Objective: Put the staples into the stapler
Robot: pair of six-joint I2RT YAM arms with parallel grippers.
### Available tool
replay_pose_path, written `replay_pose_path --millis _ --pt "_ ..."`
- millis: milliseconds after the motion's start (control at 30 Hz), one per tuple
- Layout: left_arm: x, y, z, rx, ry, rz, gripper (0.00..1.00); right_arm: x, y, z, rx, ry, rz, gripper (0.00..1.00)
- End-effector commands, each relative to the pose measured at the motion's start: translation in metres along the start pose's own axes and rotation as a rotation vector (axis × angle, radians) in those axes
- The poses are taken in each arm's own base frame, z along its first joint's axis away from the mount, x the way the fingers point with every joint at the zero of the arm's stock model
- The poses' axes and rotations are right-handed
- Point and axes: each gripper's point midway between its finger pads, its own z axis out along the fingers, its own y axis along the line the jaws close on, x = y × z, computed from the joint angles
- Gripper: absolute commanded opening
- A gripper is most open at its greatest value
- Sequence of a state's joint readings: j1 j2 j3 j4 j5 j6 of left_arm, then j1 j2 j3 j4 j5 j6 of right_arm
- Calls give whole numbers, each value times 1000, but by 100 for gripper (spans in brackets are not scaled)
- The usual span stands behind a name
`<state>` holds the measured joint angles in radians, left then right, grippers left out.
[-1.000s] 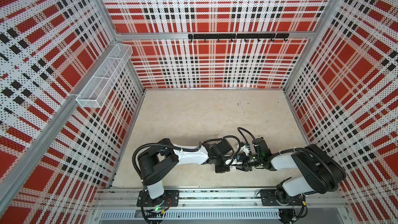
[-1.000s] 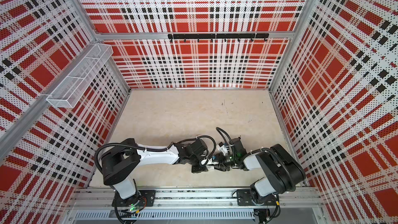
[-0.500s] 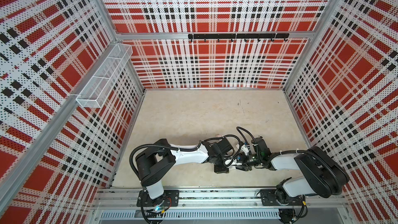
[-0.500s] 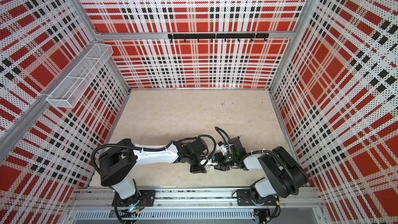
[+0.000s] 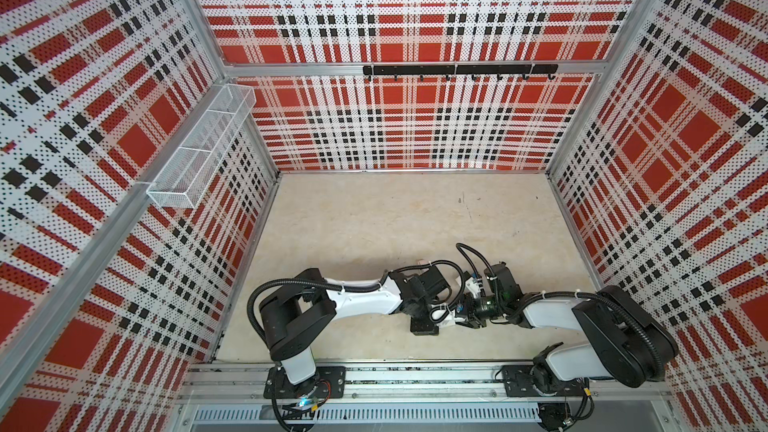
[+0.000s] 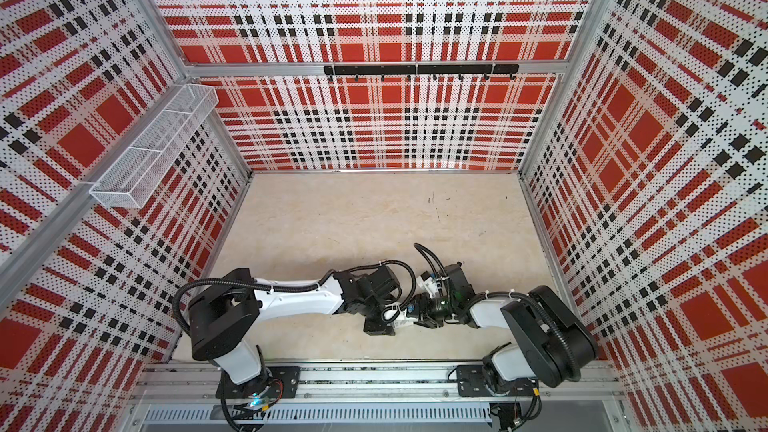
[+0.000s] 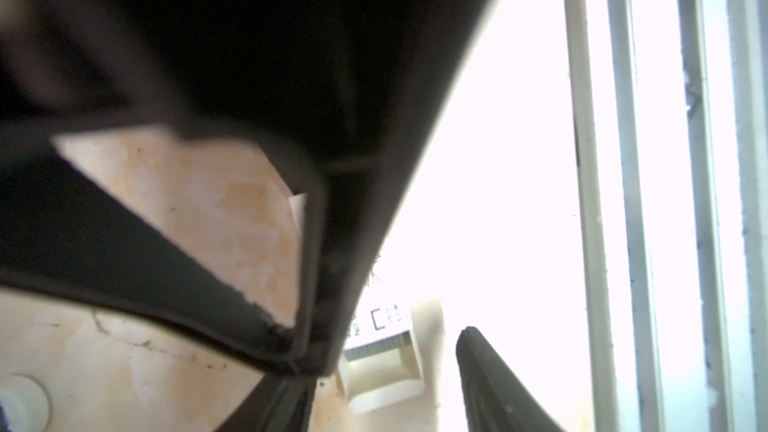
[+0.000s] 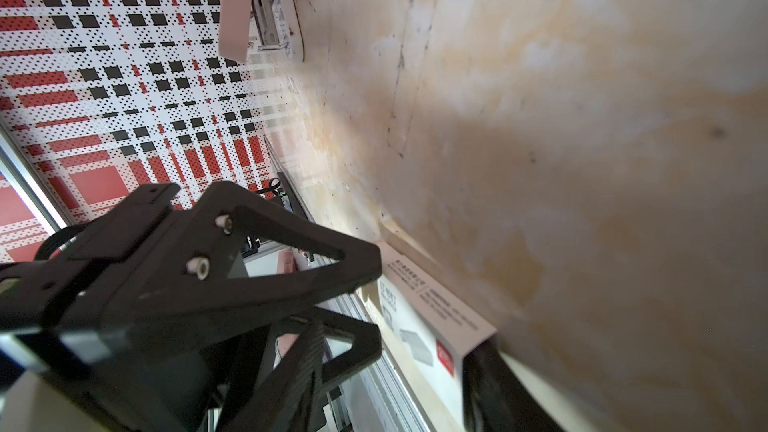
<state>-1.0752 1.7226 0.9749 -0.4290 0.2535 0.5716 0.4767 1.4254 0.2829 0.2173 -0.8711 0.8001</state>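
Two arms crowd a staple box at the front of the surface (image 5: 374, 222). The left gripper (image 7: 390, 359) stands open astride the white tray (image 7: 384, 380), which is slid partly out of its printed sleeve (image 8: 428, 309). The right gripper (image 5: 459, 320) touches the sleeve's end; its hold cannot be told. The staples (image 7: 376, 344), a ribbed grey block, show at the sleeve's mouth. A careless tug could spill or snap them, apart from the open pink stapler (image 8: 235, 6).

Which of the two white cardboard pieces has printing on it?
The outer sleeve. The tray sticking out of its end is plain, with grey staples lying in it.
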Motion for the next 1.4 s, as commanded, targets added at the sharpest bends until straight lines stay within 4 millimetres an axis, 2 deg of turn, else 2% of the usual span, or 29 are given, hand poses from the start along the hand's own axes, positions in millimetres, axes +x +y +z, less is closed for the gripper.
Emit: replay_pose_path --millis 0,300,667,1000,1367 --pt "10 4 2 -37 36 -17 58 -7 -9 -1 45 -49 -12 56" --pt "11 4 1 -46 36 -46 58 -7 -7 -3 36 -67 -18 56" --pt "18 25 12 -140 74 -97 58 -5 -9 -6 37 -73 -17 57" --pt "22 26 22 -121 106 -111 48 -3 -12 -5 37 -55 -8 57" --pt "19 39 6 -199 100 -99 60 -5 -14 -8 47 -68 -11 57"
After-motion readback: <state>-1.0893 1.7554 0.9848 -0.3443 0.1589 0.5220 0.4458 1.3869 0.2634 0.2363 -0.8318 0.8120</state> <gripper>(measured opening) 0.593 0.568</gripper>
